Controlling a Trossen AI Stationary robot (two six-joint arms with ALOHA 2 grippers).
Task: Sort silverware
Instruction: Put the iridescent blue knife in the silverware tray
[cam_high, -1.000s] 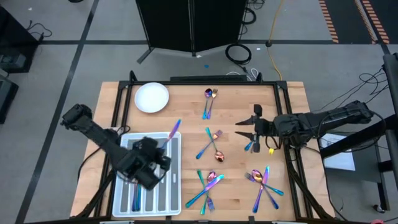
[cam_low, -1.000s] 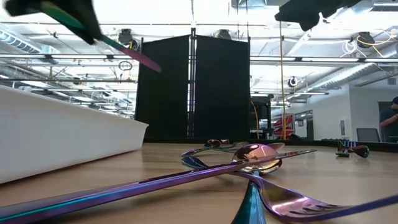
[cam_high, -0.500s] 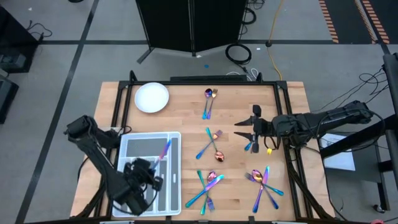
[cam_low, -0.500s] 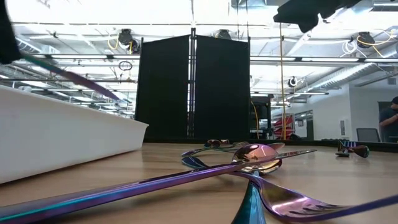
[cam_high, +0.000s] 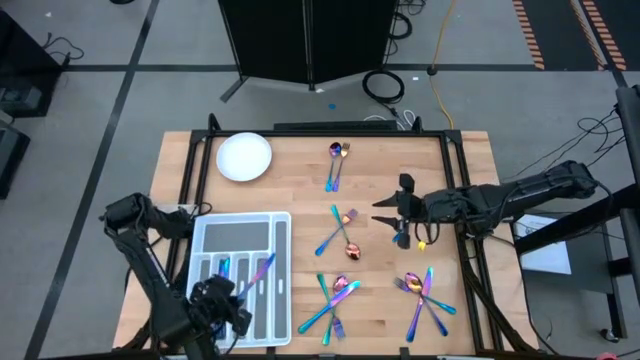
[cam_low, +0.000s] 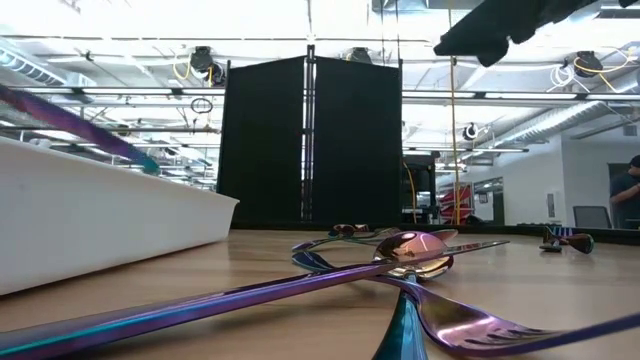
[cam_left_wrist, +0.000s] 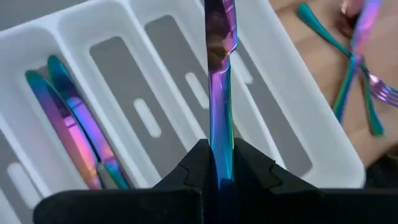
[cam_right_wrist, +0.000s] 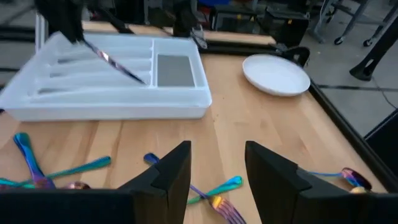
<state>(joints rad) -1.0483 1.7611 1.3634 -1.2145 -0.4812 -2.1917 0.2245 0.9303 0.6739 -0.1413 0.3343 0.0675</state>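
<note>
High view shows the left gripper at about 7 o'clock of the table, over the near end of the white compartment tray. Its fingers are pressed together on the handle of a rainbow knife. From the grip the knife points toward 1 o'clock, tilted up over the tray and not yet lying in it. In the left wrist view the long axis of the knife runs slantwise across the long slots, and the blade hangs above one of the middle slots. Two other rainbow pieces already lie in a slot further to the tray's side. I judge that the coming move depends on this relation: the knife is above the tray and aslant to the slots, so it needs to turn as well as go down before letting go.

The right gripper waits at about 3 o'clock of the table, with its fingers apart and nothing between them. Just beside it, toward the table centre, lie a crossed fork and spoon. More silverware lies at 12 o'clock, at 6 o'clock and at 5 o'clock. The right arm is nearer to all these except those at 6 o'clock. The white plate stands at 11 o'clock.
</note>
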